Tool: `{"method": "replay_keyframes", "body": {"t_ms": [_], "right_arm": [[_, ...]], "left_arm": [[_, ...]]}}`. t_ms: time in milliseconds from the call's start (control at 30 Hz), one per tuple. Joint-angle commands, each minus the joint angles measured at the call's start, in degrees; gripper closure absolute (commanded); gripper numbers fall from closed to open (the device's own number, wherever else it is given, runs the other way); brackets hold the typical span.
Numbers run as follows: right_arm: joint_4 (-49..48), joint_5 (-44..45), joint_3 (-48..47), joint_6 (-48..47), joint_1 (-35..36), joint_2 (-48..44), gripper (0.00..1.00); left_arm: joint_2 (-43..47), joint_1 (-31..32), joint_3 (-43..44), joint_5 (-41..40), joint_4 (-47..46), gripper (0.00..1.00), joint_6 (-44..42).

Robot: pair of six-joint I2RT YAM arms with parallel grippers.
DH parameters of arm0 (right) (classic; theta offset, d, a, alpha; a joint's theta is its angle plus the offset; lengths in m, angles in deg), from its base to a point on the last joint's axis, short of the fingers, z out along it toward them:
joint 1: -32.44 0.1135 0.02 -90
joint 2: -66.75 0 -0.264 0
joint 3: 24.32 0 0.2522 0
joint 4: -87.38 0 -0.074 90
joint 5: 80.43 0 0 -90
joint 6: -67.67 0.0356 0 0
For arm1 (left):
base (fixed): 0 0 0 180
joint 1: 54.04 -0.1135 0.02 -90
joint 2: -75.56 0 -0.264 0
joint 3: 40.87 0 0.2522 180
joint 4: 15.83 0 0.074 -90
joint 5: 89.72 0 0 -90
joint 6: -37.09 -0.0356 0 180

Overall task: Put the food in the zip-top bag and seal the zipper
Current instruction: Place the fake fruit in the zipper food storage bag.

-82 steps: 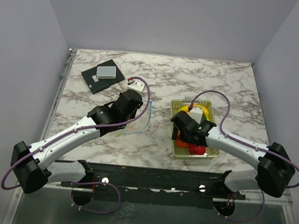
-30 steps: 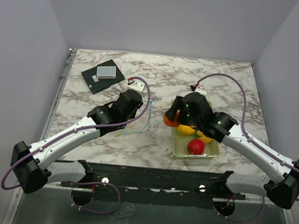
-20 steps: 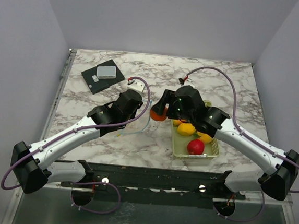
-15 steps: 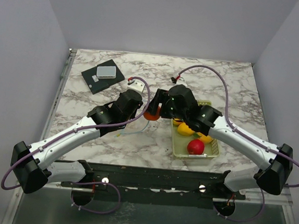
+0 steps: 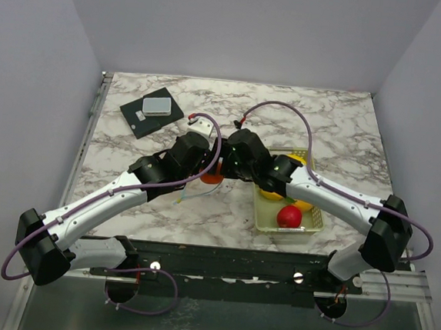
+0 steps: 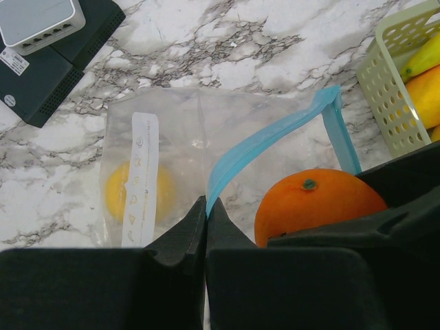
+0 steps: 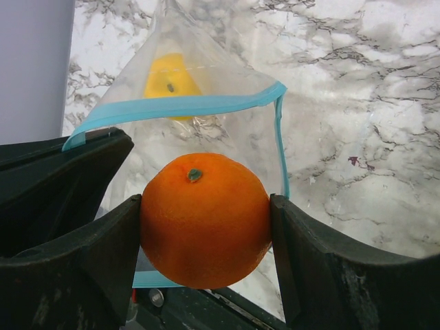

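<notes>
Worktop: your arms work over a marble-patterned worktop (image 5: 339, 129), and both meet near its middle.
Far left: a flat black box (image 5: 135, 120) lies at the back left with a grey device (image 5: 157, 104) on top of it, well apart from both arms.
Left gripper: your left gripper (image 6: 206, 208) has its fingers pressed together, pinching the bag's mouth edge and lifting it off the worktop.
Bag: the clear floppy zip-top bag (image 6: 175, 134) lies mostly flat beyond that gripper. Its mouth faces the arms and gapes open.
Zipper: the light blue zipper strip (image 6: 265, 136) is unsealed. One side rises from the pinch, and in the right wrist view the strip (image 7: 180, 107) forms an open loop.
Food in bag: one yellow lemon-like toy fruit (image 6: 130, 190) sits inside the bag, towards its closed end.
Orange: the glossy orange toy ball (image 7: 204, 218) hangs at the bag's open mouth, stem dot up, just beside the blue strip. You cannot tell whether it has passed the rim.
Right gripper: your right gripper (image 5: 232, 164) is clamped on the orange ball, with one finger against each side of it.
Basket: the pale green mesh basket (image 5: 267, 220) stands to the right of the bag and apart from it.
Food in basket: a red toy apple (image 5: 289, 216) and yellow toy pieces (image 5: 304, 205) lie inside the basket.
</notes>
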Motion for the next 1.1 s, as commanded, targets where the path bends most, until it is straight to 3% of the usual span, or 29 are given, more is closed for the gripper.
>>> {"method": "replay_keyframes", "body": {"t_ms": [0,167,500,600,733,1067], "right_arm": [[-2.3,-0.9,-1.9,1.4,0.8,2.1,0.74],[-2.0,-0.5,-2.7,1.7,1.1,4.0,0.64],[-1.8,0.0,-2.6,2.3,1.3,4.4,0.2],[-2.2,0.1,-1.9,2.5,1.3,3.6,0.13],[-2.4,0.2,-1.3,2.4,1.3,2.4,0.08],[0.3,2.3,-0.1,2.1,1.3,-2.0,0.08]], "left_arm": [[1.2,0.3,-0.7,0.2,-0.9,1.0,-0.3],[1.2,0.3,-0.7,0.1,-0.9,1.0,-0.3],[1.2,0.3,-0.7,0.0,-0.9,1.0,-0.3],[1.1,0.3,-0.7,0.0,-0.9,1.0,-0.2],[1.0,0.3,-0.7,0.0,-0.9,1.0,-0.3],[0.7,0.3,-0.8,-0.1,-0.9,1.0,-0.3]]}}
